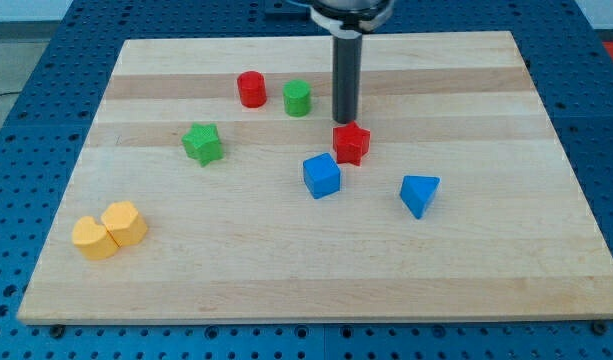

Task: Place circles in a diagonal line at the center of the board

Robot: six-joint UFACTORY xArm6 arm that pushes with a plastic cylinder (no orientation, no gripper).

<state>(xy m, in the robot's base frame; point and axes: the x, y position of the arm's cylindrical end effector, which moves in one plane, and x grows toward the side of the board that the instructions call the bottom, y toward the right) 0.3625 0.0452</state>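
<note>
A red round block (251,89) and a green round block (297,98) stand side by side near the view's top centre, a small gap between them. My tip (345,121) is just right of the green round block and right above a red star block (351,143), touching or nearly touching its top edge. The rod comes down from the view's top.
A green star block (203,144) lies left of centre. A blue cube (321,175) sits below the red star, a blue triangular block (419,194) to its right. Two yellow blocks (109,230) sit together at the lower left. The wooden board (486,270) has blue table around it.
</note>
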